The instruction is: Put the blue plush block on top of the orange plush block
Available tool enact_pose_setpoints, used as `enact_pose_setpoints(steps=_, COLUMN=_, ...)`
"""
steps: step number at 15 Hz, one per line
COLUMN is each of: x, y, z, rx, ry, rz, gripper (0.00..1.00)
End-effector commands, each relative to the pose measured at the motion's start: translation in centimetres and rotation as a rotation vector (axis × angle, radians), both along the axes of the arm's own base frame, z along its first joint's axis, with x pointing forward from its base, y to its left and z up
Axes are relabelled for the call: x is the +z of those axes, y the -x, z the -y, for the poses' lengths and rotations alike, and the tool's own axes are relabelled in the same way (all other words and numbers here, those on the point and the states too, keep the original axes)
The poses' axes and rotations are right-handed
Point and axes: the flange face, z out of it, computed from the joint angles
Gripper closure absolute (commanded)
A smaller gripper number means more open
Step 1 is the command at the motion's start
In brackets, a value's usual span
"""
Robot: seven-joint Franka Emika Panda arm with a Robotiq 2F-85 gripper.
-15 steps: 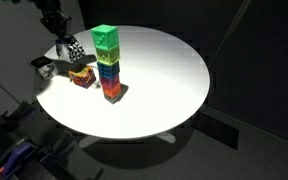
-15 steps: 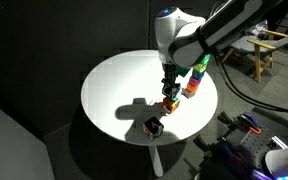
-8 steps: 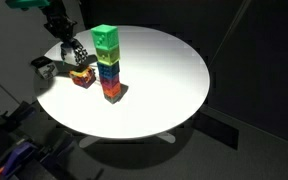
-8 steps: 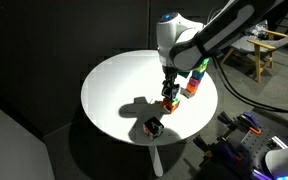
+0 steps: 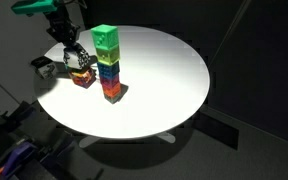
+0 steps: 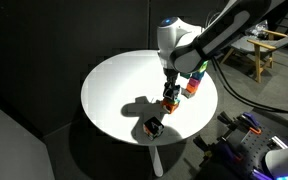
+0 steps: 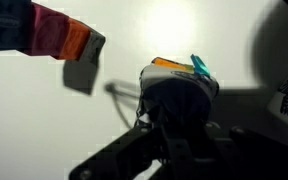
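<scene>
Under the wrist camera, my tool (image 5: 77,57) fills the lower middle of the blurred wrist view as a dark mass, closed on the blue plush block (image 5: 80,60). The blue cube sits between the fingers and hangs directly over the orange plush block (image 7: 170,66), whose orange top and bright corner patch show just beyond the fingers. In both exterior views the two cubes are very close, one above the other, but I cannot tell whether they touch. The blue cube has no long axis, being about as wide as it is tall. It appears tilted with its lower face at a slant, and its turn about the vertical relative to the orange cube is too small to read. The main risk, as I judge it, is an off-centre release: both cubes are soft, so an overhanging edge could sag and roll the blue one onto the desk (image 5: 164,80). Pressing down too far could squash the orange cube or slide it sideways. Opening the fingers unevenly could drag the plush along with one pad. Just beyond the pair stands the tall multicoloured stack (image 5: 106,62), near enough that a sideways retreat could brush and topple it. A small dark object (image 5: 44,68) lies near the desk's rim, clear of the work.
</scene>
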Motion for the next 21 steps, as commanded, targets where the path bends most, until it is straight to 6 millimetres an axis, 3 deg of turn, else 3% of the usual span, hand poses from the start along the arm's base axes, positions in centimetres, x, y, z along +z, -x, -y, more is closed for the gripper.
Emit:
enact_pose_setpoints(steps=1, x=-0.5, y=-0.2, z=0.6, rx=0.017, ry=0.020, rz=-0.003, gripper=0.94)
enact_pose_setpoints(steps=21, x=-2.8, y=0.1, z=0.5, rx=-0.010, ry=0.003, rz=-0.001, gripper=0.94)
